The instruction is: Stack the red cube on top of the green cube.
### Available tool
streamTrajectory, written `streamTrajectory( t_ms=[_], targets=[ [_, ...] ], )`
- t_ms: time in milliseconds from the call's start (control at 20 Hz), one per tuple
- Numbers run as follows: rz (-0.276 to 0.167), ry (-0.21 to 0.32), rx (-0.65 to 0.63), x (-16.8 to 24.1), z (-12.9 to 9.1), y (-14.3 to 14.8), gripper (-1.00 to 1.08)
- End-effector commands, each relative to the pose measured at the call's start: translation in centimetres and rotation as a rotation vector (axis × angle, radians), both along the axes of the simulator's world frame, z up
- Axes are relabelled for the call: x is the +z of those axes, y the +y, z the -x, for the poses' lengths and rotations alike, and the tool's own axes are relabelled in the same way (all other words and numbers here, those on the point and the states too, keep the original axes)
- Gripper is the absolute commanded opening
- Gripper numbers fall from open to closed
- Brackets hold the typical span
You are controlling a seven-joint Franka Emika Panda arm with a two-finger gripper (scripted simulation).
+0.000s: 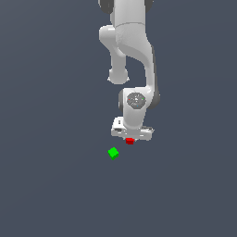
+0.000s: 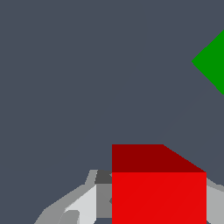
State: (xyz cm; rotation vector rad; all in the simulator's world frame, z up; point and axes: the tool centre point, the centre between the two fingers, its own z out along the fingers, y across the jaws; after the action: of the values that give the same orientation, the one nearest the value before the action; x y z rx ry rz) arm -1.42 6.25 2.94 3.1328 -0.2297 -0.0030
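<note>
Because the red cube (image 1: pixel 130 141) must end up on top of the green cube (image 1: pixel 113 153), the claw (image 1: pixel 131 139) grips it from above, clenched on its sides, apparently lifted off the tabletop (image 1: pixel 51 185) so it can pass over. The green cube sits on the tabletop, near but apart, toward the exterior view's left. In the wrist view the green cube (image 2: pixel 213 62) is cut off at the edge, and the red cube (image 2: pixel 158 197) hides most of the fingers (image 2: pixel 83 203).
</note>
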Motion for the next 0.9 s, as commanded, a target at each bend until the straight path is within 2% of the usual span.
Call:
streamTrajectory(
  t_ms=[0,500,850],
  targets=[
    [0.0,-0.002,0.0,1.0,0.0,0.0,-1.0],
    [0.0,-0.002,0.0,7.4,0.0,0.0,-1.0],
    [0.0,-0.002,-0.001,9.1,-0.1,0.0,-1.0]
  ],
)
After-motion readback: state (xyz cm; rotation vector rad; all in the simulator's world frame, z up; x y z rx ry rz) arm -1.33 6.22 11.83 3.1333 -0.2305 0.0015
